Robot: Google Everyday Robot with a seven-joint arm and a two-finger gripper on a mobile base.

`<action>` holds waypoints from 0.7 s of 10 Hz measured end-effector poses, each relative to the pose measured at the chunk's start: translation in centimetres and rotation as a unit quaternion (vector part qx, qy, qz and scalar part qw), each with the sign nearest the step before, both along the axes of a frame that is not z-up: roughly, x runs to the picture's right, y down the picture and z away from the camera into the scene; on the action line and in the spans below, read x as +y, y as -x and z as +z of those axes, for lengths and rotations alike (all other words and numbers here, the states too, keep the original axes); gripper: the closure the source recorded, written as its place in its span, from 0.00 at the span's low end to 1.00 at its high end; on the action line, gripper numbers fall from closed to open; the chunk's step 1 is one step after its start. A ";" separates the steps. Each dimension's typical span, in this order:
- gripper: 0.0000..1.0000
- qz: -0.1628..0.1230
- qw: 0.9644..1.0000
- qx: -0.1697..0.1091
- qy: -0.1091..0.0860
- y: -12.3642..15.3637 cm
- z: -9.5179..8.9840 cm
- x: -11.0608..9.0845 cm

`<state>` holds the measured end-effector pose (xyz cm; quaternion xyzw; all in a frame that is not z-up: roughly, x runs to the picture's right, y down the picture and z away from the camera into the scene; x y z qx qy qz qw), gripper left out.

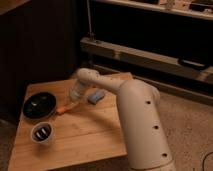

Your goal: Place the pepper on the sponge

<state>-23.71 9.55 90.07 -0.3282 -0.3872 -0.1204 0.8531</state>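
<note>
A low wooden table (92, 145) stands on a speckled floor (192, 125), and the white arm (142, 125) of the robot rises at the near right corner of it. The arm bends over the table toward the left and far side, then turns down. The gripper (70, 104) is low over the wood, just right of the middle of the table's left half.

Its two fingers are still a little apart, and as far as the view shows, they are closing on the right end of the pepper (61, 110). The pepper is a slim orange piece. It lies on the table, pointing to the left and a little to the near side, and its free end comes out on the left of the gripper.

The sponge (95, 97) is a small light-blue block. It lies flat on the wood to the right of the gripper and a little farther back, close under the arm. The pepper and the sponge are apart and do not touch.

A round black bowl (37, 106) sits just left of the pepper, near the left edge of the table. A small cup (43, 135) with something dark inside stands nearer to the camera, at the near left part of the table. Behind the table there is a long metal shelf (140, 55) against a dark background.
</note>
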 end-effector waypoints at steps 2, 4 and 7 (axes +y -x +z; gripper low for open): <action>1.00 0.000 1.000 0.003 -0.002 -0.7 -0.3 -0.4; 1.00 0.019 1.000 -0.003 -0.014 -1.8 -1.7 -2.1; 1.00 0.051 0.997 -0.018 -0.050 -3.4 -6.4 -7.1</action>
